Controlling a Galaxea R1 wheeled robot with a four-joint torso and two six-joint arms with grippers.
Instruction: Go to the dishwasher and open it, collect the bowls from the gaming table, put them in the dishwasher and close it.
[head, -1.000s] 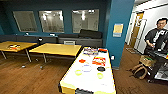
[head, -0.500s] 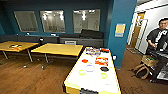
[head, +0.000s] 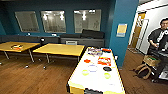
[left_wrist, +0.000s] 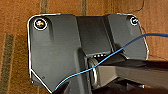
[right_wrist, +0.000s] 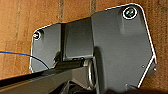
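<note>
Gaming table (head: 75, 83) right ahead in head view: long rectangle, glossy white top, yellow rim. Bowls (head: 107, 75) sit on this surface, small round plastic dishes: yellow-green ones nearest, a black one (head: 107, 68) and a red one (head: 86, 60) further back, flat red and purple items beyond, too blurred to name.

Both wrist views look down on brown wood-plank floor (left_wrist: 15, 50) past the dark robot plate; thin blue cable (left_wrist: 130, 43) crosses it. Hand state: cannot tell for either side, fingers not made out. Bowls' position relative to the hands: can't tell.

Left of the table: yellow-topped tables (head: 60, 48) on thin metal legs. Right: person (head: 157, 37) in dark top by a doorway. Far back: teal wall (head: 125, 15), three windows (head: 87, 20), dark bench seating (head: 85, 40).
</note>
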